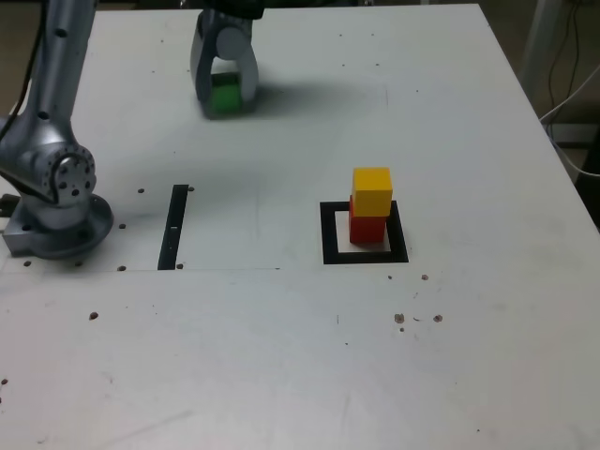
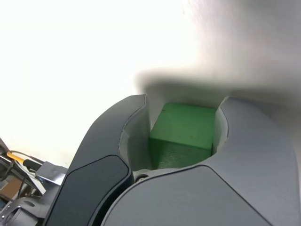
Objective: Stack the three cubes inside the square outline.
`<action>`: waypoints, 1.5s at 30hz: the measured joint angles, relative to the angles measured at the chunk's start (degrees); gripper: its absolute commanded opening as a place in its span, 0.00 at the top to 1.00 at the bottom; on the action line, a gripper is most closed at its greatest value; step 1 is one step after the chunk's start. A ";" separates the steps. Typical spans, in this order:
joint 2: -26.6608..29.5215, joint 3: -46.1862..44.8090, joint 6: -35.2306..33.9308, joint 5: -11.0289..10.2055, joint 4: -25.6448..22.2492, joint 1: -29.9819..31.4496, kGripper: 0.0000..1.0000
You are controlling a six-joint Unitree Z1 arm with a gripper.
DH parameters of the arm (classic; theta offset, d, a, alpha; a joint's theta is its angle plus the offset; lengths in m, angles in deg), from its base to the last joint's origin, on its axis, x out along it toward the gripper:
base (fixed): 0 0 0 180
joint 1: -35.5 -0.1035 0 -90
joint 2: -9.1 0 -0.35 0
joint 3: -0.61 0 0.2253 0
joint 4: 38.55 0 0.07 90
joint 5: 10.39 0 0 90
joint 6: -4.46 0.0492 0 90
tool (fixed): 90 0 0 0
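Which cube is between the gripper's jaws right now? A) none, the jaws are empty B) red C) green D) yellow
C: the green cube sits between the jaws of the gripper at the far side of the table, while the yellow cube rests on the red cube inside the square outline.

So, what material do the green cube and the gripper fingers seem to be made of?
The green cube looks like matte painted wood or plastic: flat colour, crisp edges, no shine. I cannot tell which. The gripper fingers look like dark grey moulded plastic, smooth, with a dull sheen and rounded contours.
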 measured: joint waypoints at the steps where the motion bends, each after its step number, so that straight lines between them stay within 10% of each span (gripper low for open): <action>1: 0.61 0.09 -0.02 0.21 -0.31 0.56 0.72; 45: 13.75 12.19 -19.35 7.53 -15.59 39.80 0.72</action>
